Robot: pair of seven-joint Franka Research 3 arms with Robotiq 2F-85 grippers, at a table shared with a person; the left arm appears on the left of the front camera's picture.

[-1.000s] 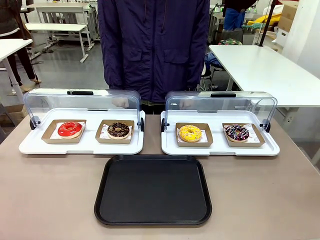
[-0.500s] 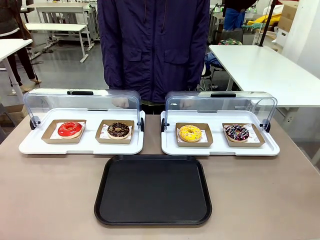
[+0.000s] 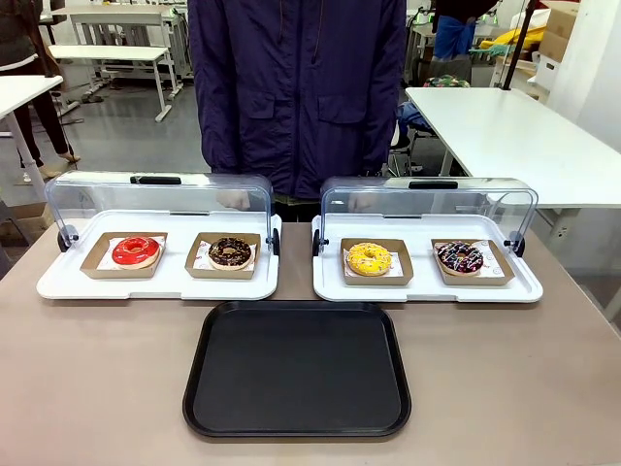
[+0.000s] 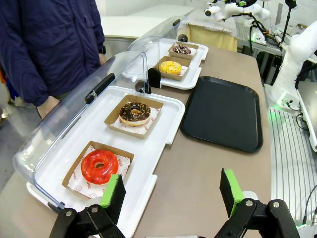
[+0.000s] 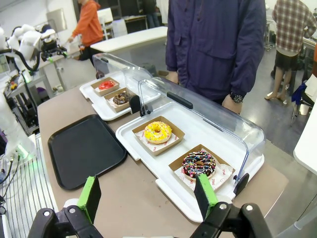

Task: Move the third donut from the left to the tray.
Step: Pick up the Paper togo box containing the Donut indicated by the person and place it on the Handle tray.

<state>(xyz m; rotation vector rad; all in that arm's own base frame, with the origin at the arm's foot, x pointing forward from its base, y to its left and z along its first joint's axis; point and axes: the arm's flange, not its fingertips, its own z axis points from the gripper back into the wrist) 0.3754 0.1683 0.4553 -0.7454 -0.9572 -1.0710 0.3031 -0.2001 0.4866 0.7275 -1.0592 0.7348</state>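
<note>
Left claw [image 4: 172,187] and right claw [image 5: 147,191] stand open and empty; the yellow donut [image 3: 369,258] sits in its holder [image 3: 401,273] on the right display tray [image 3: 427,289], behind the black tray [image 3: 296,374]; liner [image 5: 171,140] print is illegible.

We are facing a table [image 3: 87,388] bearing three trays.
The tray [image 3: 296,369] is lying near us at the middle; the left display tray [image 3: 58,284] and right display tray [image 3: 529,289] are sitting side by side beyond it. The third donut from the left [image 3: 369,258] is resting in the right one's left half, the fourth donut [image 3: 459,256] to its right. A person [image 3: 296,87] is standing behind, at the far side.
</note>
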